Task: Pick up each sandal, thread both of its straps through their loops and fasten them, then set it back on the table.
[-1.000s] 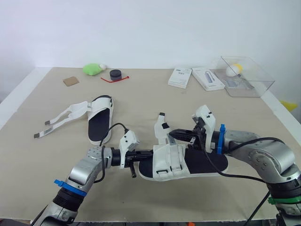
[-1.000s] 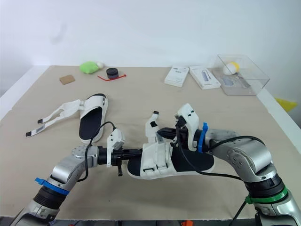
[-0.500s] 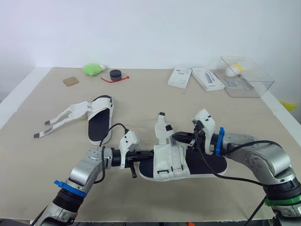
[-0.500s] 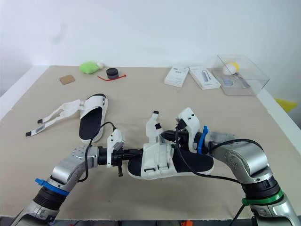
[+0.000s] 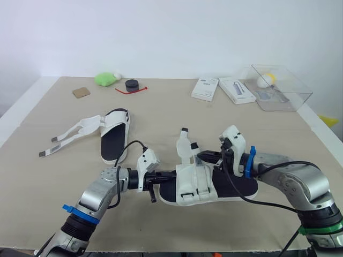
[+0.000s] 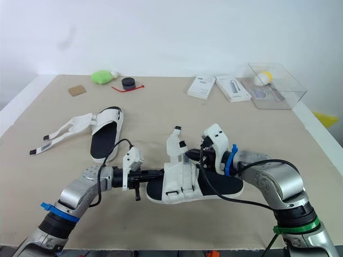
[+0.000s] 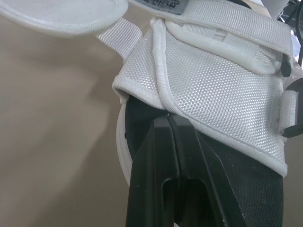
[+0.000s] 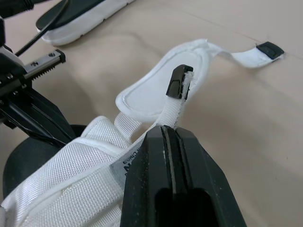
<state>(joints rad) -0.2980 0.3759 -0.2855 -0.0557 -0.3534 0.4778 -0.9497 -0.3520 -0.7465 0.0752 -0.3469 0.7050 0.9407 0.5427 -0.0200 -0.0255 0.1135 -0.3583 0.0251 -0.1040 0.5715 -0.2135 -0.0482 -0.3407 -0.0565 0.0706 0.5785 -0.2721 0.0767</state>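
White mesh over a black footbed marked both sandals. The other sandal (image 5: 113, 140) lay toward the left edge of the tabletop (image 5: 161, 107), its straps spread open and unfastened. Near the front edge, about the middle, the near sandal (image 5: 209, 184) was held from both ends. Your left gripper (image 5: 155, 178) was closed at the toe end and seemed to pinch the hem of the mesh upper. Your right gripper (image 5: 199, 156) was closed on a strap (image 8: 176, 106), just below its black tip, which stood free. I judged this to be the fastening step. To do it well, you needed the left side steady while you laid the threaded strap down to fasten it. The strap was already through its loop, so it only had to be pressed down.
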